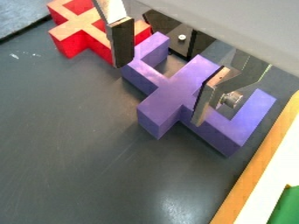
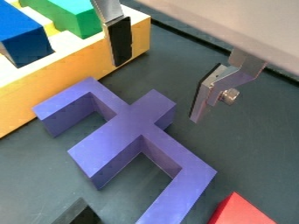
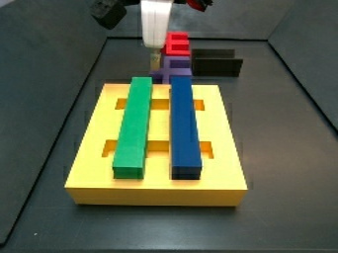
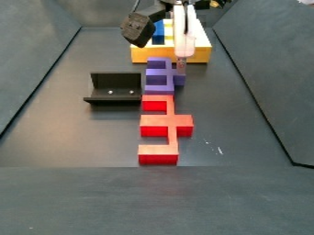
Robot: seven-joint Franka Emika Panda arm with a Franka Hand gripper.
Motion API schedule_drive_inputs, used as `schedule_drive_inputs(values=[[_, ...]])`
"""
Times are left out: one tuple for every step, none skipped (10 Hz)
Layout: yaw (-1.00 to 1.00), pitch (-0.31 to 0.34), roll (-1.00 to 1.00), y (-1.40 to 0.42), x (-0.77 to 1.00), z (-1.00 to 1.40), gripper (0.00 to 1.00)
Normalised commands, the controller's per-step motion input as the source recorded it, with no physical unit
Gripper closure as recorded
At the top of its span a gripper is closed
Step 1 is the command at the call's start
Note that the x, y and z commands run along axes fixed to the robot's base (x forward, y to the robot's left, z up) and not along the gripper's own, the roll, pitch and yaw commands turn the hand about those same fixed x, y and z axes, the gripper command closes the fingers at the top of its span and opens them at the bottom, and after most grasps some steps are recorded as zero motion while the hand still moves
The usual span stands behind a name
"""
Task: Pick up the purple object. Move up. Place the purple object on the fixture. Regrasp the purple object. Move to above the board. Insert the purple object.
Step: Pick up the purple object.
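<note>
The purple object (image 1: 176,98) is a cross-shaped block lying flat on the dark floor, between the red block and the board in a side view (image 4: 161,77). My gripper (image 1: 163,90) hangs open just above it, with one silver finger (image 1: 121,39) by an arm of the cross and the opposite finger over its far side. Nothing is between the pads. In a wrist view the gripper (image 2: 159,90) stands over the middle of the purple object (image 2: 122,140). The black fixture (image 4: 114,89) stands on the floor beside the purple object.
A red cross-shaped block (image 4: 162,128) lies in line with the purple one, on the side away from the board. The yellow board (image 3: 158,193) carries a long green bar (image 3: 133,124) and a long blue bar (image 3: 187,124). Dark walls enclose the floor.
</note>
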Motion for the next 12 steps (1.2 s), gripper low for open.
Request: schedule_drive_inputs(values=[[-0.04, -0.004, 0.03, -0.07, 0.00, -0.32, 0.00], [-0.01, 0.000, 0.04, -0.08, 0.00, -0.33, 0.00], [0.00, 0.000, 0.06, -0.14, 0.03, -0.28, 0.00], [0.00, 0.000, 0.09, -0.07, 0.06, -0.26, 0.00], [0.00, 0.003, 0.10, -0.04, 0.08, -0.18, 0.00], [0.00, 0.014, 0.06, 0.00, 0.07, -0.16, 0.00], [0.00, 0.021, 0.10, 0.00, 0.09, -0.19, 0.00], [0.02, 0.036, 0.11, 0.00, 0.11, -0.17, 0.00], [0.04, 0.036, 0.11, 0.00, 0.08, -0.15, 0.00], [0.05, 0.029, 0.13, 0.00, 0.07, -0.19, 0.00], [0.03, 0.030, 0.13, 0.00, 0.04, -0.16, 0.00], [0.00, 0.069, 0.14, 0.00, 0.10, -0.08, 0.00]])
